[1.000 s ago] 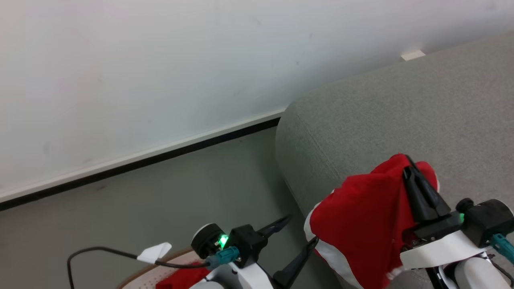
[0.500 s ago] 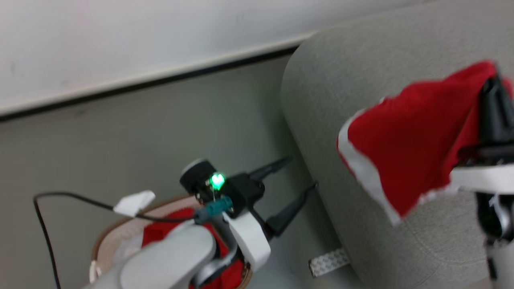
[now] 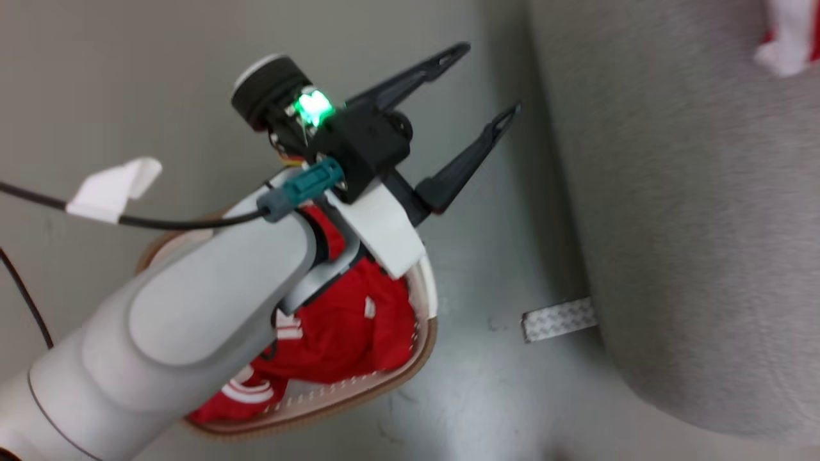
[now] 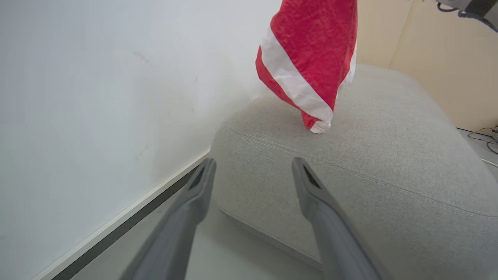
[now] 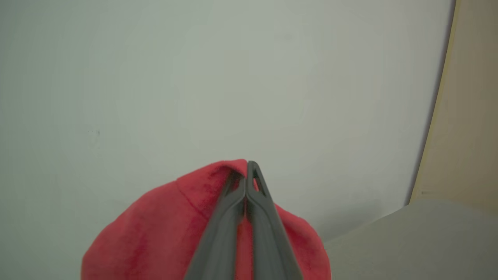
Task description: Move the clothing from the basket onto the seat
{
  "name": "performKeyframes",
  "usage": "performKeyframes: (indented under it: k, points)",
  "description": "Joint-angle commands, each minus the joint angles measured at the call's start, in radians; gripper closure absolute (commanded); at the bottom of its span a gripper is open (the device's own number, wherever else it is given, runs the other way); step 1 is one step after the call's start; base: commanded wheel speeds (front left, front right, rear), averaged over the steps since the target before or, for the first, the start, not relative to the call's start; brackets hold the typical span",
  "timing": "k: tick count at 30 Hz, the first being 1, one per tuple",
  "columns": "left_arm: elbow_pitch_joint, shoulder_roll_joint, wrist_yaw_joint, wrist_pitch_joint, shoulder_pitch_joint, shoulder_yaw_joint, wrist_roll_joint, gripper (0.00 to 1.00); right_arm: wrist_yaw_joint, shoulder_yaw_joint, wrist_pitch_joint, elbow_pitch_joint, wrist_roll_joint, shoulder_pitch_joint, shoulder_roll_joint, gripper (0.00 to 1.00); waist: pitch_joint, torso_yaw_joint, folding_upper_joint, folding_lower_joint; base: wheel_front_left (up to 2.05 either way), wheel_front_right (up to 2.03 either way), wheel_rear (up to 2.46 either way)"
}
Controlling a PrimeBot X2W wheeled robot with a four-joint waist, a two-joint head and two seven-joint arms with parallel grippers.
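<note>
Right gripper (image 5: 247, 170) pressed together, pinching a soft red white-striped garment (image 4: 307, 58) above the grey woven sofa seat (image 4: 389, 155). Left gripper (image 3: 488, 78) spread wide, empty, at one o'clock from the cream perforated basket (image 3: 430, 336) of red clothing (image 3: 346, 326).

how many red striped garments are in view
2, perhaps more. One red striped garment hangs from the shut right gripper over the grey woven sofa. A red striped heap lies in the cream perforated basket; it may hold several.
</note>
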Motion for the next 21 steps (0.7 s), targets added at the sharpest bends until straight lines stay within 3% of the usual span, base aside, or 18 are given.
performKeyframes:
  k: [1,4,8,9,10,11,16,21]
  points:
    - [0.004,-0.002,0.000,-0.007,-0.018,0.005,0.013,0.00,-0.002,-0.035,-0.002,0.034,-0.031,-0.026,-0.018,1.00,0.068,0.062,-0.0001,-0.0005,0.00,0.00,0.00]
    - [0.014,-0.013,0.005,-0.022,-0.014,0.011,-0.002,0.00,-0.002,-0.117,-0.020,0.136,-0.126,-0.045,-0.035,1.00,0.074,0.078,-0.0001,-0.0005,0.00,0.00,0.00]
    - [0.038,-0.008,0.022,-0.049,0.043,0.017,-0.028,0.00,-0.002,-0.221,-0.087,0.262,-0.200,0.021,-0.003,1.00,0.060,0.087,-0.0001,-0.0005,0.00,0.00,0.00]
    - [0.042,-0.003,0.025,-0.056,0.055,0.019,-0.036,0.00,-0.002,-0.240,-0.106,0.289,-0.217,0.040,0.001,0.77,0.051,0.087,-0.0001,-0.0005,0.00,0.00,0.00]
    - [0.047,0.004,0.029,-0.062,0.068,0.021,-0.042,0.00,-0.002,-0.261,-0.128,0.314,-0.226,0.055,0.009,0.42,0.043,0.086,-0.0001,-0.0005,0.00,0.00,0.00]
    - [0.050,0.010,0.034,-0.069,0.084,0.023,-0.050,0.00,-0.002,-0.273,-0.147,0.334,-0.237,0.071,0.017,0.00,0.035,0.084,-0.0001,-0.0005,0.00,0.00,0.00]
    - [0.062,0.052,0.050,-0.095,0.163,0.029,-0.070,0.00,-0.002,-0.242,-0.241,0.388,-0.236,0.196,0.072,0.00,-0.031,0.065,-0.0001,-0.0005,0.00,0.00,0.00]
    - [0.081,0.056,0.091,-0.137,0.261,0.046,-0.105,0.00,-0.002,-0.145,-0.283,0.322,-0.205,0.338,0.105,0.00,-0.153,0.063,-0.0001,-0.0005,0.00,0.00,0.00]
